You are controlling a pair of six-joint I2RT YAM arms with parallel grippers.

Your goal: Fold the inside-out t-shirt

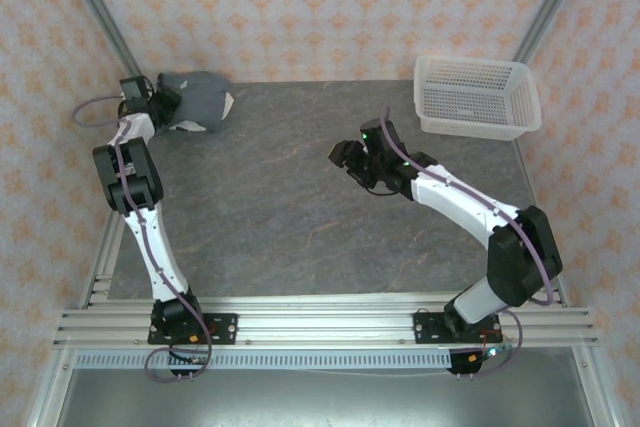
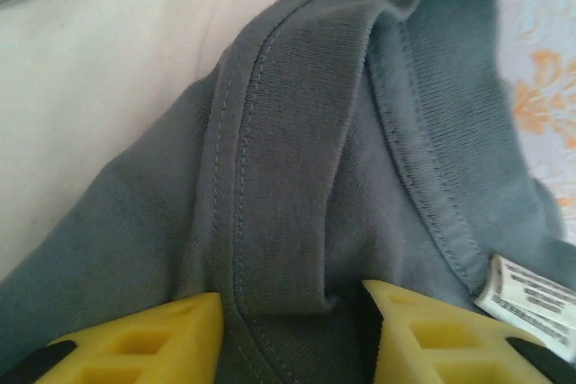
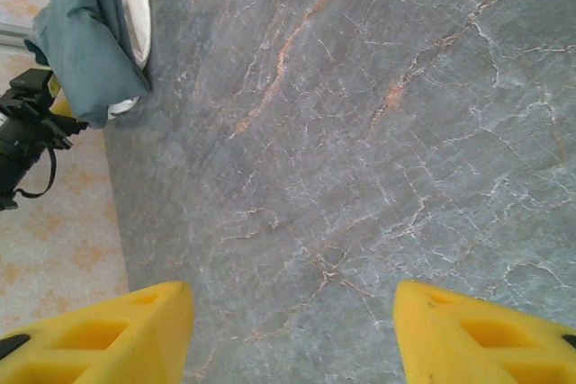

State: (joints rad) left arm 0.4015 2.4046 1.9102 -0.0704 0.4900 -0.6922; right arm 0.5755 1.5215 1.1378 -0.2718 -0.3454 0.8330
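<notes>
The left gripper (image 2: 292, 299) has its jaws parted astride a stitched fold of the slate-grey t-shirt (image 1: 195, 97), bunched over a cream garment (image 2: 90, 87) at the table's (image 1: 300, 217) far left corner; the right gripper (image 3: 292, 290), jaws spread wide, hangs above bare tabletop

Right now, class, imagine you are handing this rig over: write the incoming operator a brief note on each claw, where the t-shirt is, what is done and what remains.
Left claw: open, straddling a collar fold of the grey t-shirt.
Right claw: open, empty, above the bare table.
T-shirt: bunched at the table's far left corner, lying against a cream-white garment; its care label is showing.
Done: nothing folded yet.
To do: draw the t-shirt clear, spread it flat, fold it.
</notes>
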